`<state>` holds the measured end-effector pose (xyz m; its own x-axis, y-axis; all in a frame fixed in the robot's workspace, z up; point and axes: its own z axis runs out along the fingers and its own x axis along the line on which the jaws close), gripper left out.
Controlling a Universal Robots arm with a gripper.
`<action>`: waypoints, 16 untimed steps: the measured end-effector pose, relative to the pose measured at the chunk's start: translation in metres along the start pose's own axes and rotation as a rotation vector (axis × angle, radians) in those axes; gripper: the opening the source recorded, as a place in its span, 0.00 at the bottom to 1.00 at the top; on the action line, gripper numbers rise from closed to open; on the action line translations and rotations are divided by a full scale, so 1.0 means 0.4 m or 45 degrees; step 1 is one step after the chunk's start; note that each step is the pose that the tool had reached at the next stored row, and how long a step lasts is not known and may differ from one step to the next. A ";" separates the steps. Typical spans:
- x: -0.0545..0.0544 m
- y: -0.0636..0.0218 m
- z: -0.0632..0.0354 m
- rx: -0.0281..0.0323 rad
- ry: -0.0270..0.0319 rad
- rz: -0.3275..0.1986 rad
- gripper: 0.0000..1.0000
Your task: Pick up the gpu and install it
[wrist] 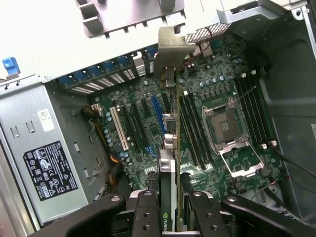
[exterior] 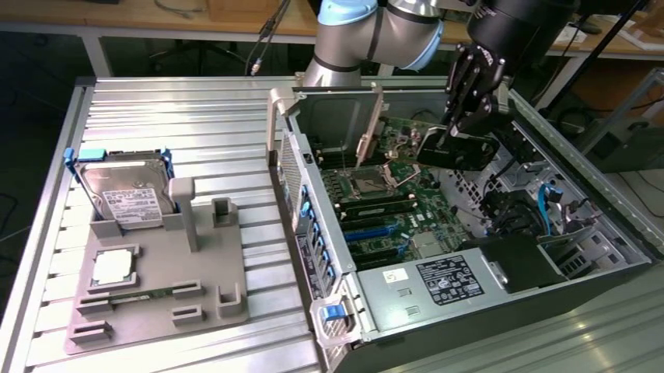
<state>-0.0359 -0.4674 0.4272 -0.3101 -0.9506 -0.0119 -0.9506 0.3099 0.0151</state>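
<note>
The gpu (exterior: 449, 151) hangs inside the open computer case, over the motherboard (exterior: 394, 210), with my gripper (exterior: 459, 128) shut on its black fan end. Its silver end bracket (exterior: 368, 128) points toward the case's rear wall. In the wrist view the gpu (wrist: 170, 148) shows edge-on, a thin green card running from between my black fingers (wrist: 148, 212) out to the bracket (wrist: 173, 44). It hovers above the expansion slots, close to a blue slot (wrist: 159, 118). I cannot tell whether its lower edge touches a slot.
A grey holder (exterior: 207, 256) on the ribbed table at the exterior view's left carries a silver hard drive (exterior: 124, 194), a processor chip (exterior: 112, 266) and a memory stick (exterior: 135, 295). In the case lie the power supply (exterior: 441, 280), the processor socket (wrist: 224, 123), memory slots and loose cables (exterior: 550, 210).
</note>
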 end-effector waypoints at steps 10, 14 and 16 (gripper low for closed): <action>-0.001 -0.002 0.000 -0.0004 0.0006 -0.036 0.27; -0.001 -0.003 0.000 -0.0006 0.0008 -0.052 0.27; -0.001 -0.003 0.000 -0.0007 0.0010 -0.059 0.27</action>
<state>-0.0345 -0.4674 0.4272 -0.2656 -0.9640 -0.0118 -0.9640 0.2654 0.0151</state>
